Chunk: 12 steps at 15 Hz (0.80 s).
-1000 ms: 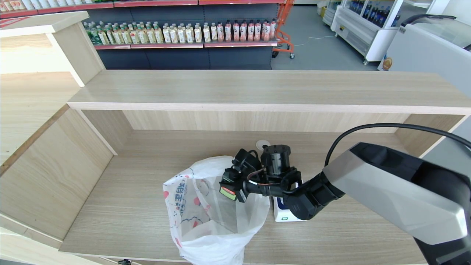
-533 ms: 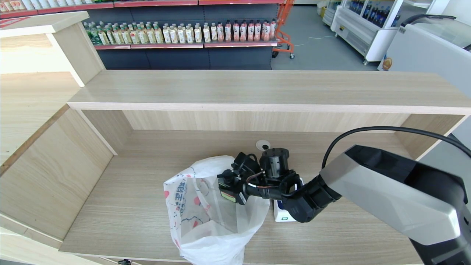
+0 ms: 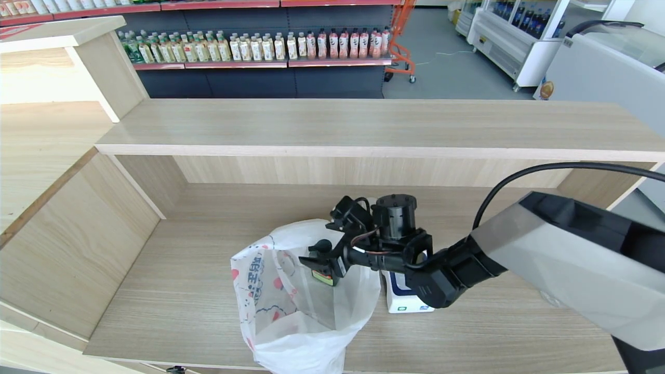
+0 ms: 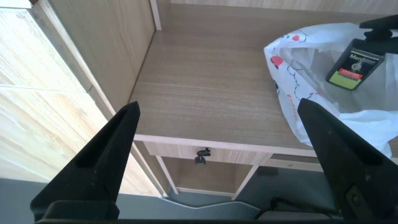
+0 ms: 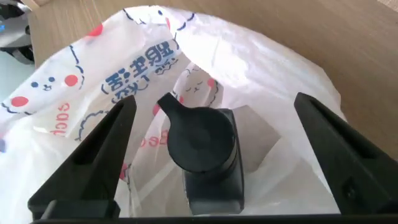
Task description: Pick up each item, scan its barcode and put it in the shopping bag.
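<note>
Right gripper [image 5: 214,102] over mouth of shopping bag [image 3: 265,296], fingers [image 5: 93,155] spread wide. Black pump-top bottle [image 5: 205,146] midway between them, touching neither, cap toward wrist, body within bag opening. Left gripper [image 4: 219,112] near counter [image 4: 205,93] front edge, well apart from bag, fingers wide apart.

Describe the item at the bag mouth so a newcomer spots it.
On the wooden counter stands a white printed shopping bag. In its open mouth, at the right gripper, is a black pump-top bottle with a green-and-red label, the only dark item there.
</note>
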Motion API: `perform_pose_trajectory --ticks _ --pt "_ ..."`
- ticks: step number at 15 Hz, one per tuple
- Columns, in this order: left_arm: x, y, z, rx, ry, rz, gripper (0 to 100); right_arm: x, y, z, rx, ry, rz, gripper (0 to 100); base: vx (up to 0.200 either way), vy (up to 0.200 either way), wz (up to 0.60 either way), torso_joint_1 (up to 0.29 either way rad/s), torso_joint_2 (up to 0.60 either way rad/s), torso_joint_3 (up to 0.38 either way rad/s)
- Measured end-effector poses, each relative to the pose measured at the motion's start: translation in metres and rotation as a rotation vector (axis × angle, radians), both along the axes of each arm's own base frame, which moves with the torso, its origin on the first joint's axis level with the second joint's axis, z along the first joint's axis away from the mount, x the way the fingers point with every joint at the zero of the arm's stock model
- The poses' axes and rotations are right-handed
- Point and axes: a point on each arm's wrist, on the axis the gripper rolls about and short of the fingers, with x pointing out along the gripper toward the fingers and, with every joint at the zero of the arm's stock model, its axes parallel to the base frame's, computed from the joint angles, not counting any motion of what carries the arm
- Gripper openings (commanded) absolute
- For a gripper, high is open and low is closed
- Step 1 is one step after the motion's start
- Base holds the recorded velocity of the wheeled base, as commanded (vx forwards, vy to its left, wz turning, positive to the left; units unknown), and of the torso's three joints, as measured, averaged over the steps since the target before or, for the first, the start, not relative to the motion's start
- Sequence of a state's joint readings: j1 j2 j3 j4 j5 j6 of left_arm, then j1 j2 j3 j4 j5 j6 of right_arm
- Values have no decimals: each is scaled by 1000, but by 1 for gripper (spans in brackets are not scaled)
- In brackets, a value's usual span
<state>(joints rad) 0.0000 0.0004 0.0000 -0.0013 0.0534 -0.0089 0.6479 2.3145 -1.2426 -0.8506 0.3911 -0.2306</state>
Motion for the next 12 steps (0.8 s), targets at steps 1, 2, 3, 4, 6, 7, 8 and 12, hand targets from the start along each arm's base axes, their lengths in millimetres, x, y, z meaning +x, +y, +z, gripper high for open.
perform_pose_trajectory --ticks 1,2,3,4,6,7,8,12 --pt "0 0 0 0 0 0 100 -5 -4 11 23 11 -7 100 0 0 0 0 0 0" --pt "0 0 0 0 0 0 100 -9 -10 21 47 18 -17 100 0 0 0 0 0 0" --pt "0 0 0 0 0 0 100 -13 -18 29 64 27 -30 100 0 0 0 0 0 0" --pt "0 0 0 0 0 0 100 -18 -27 36 78 36 -43 100 0 0 0 0 0 0" --pt "0 0 0 0 0 0 100 -31 -43 51 100 47 -72 100 0 0 0 0 0 0" --pt "0 0 0 0 0 0 100 -39 -51 59 115 54 -97 100 0 0 0 0 0 0" --pt "0 0 0 0 0 0 100 -46 -58 66 127 54 -149 100 0 0 0 0 0 0" --pt "0 0 0 0 0 0 100 -99 -106 106 144 42 -433 100 0 0 0 0 0 0"
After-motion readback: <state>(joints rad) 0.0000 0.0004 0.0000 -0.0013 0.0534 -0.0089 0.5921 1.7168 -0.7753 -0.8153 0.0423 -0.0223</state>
